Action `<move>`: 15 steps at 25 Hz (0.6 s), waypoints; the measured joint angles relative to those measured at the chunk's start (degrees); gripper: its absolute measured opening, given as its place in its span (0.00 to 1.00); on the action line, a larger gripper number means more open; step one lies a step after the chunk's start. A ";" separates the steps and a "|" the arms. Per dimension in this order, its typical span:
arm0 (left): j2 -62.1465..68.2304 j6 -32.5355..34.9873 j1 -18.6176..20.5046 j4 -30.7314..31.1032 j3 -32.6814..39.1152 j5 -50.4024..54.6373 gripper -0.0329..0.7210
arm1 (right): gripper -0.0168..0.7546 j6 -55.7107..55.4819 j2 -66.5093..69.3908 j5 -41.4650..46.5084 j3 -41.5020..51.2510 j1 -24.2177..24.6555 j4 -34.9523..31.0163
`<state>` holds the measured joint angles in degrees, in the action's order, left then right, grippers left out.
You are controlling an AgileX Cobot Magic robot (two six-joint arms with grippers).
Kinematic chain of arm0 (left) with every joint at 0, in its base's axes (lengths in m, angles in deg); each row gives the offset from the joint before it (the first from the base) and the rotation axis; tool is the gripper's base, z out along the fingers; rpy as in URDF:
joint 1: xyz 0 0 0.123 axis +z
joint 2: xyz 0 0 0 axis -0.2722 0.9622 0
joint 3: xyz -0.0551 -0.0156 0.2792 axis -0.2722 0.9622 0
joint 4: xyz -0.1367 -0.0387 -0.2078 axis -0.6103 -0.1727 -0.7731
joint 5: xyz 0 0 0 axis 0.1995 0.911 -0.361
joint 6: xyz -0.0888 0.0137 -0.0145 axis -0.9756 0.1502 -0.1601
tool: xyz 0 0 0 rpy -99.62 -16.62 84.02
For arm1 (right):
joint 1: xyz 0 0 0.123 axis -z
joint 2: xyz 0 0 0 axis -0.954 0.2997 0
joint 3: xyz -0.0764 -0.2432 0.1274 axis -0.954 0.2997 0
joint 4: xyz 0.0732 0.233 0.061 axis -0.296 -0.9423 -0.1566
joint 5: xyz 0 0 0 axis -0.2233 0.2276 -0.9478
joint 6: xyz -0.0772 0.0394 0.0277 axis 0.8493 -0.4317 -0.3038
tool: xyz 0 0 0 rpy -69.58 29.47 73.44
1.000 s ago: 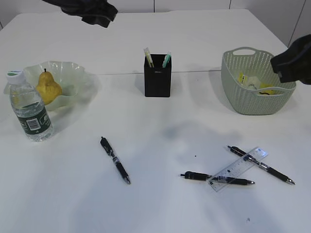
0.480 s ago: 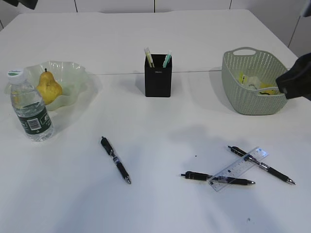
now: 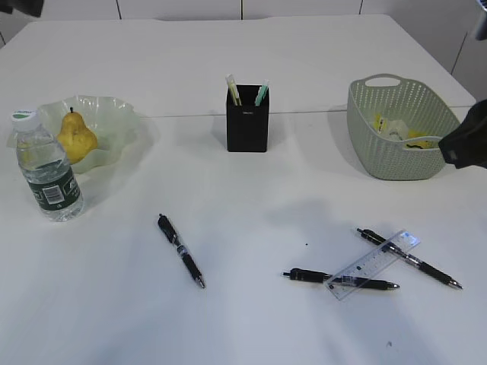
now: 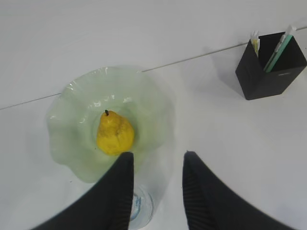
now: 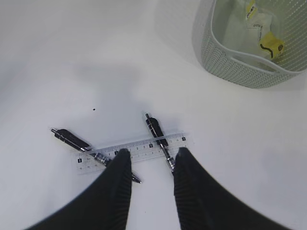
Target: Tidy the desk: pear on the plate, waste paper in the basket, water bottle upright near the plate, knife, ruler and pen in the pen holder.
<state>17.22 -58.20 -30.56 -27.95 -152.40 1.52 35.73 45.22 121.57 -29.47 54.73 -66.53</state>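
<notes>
Right gripper (image 5: 151, 165): two dark fingers (image 5: 117, 184) parted a moderate way, nothing held, hanging over the ruler (image 5: 132, 151) at lower centre of the right wrist view. Ruler lies flat, draped across two black pens: one pen (image 5: 159, 140) just right of centre, the other pen (image 5: 79, 143) to the left, both partly under it. Basket (image 5: 230, 64) at upper right, yellow and white waste paper (image 5: 261, 33) inside.

Left gripper (image 4: 157, 165): fingers apart, empty, bottom centre of the left wrist view. Directly below it the water bottle (image 4: 139, 211), seen from above, only partly visible. Pear (image 4: 114, 134) stem-up on the plate (image 4: 62, 139) at centre left; pen holder (image 4: 268, 72) at upper right with a few thin items sticking out, can't tell what they are.

Exterior view: bottle (image 3: 46, 171) upright at left, just in front of the plate (image 3: 122, 122) with the pear (image 3: 76, 137). Pen holder (image 3: 247, 122) top centre, basket (image 3: 396, 137) right. A third pen (image 3: 181, 251) lies alone lower left of centre on the desk (image 3: 243, 198). Ruler pile at lower right.

Looks like pear, paper and bottle are done; ruler and pens remain.

Risks: ruler is thin and flat, so fingers could slide off it or pinch a pen along with it. Lifting it may roll the pens underneath. Left gripper dropping could tip the bottle.
</notes>
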 joint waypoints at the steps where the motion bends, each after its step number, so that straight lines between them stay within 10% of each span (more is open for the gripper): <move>1: -0.87 -0.36 0.09 0.00 4.05 -4.15 0.36 | 0.36 0.00 0.00 0.14 0.00 0.00 -0.04; 15: -22.25 -2.96 0.09 0.10 52.80 -56.80 0.36 | 0.36 0.00 -1.11 1.89 0.00 0.00 -0.42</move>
<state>-5.03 -61.16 -30.46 -27.86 -99.60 -55.28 35.73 44.11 123.46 -29.47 54.73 -66.94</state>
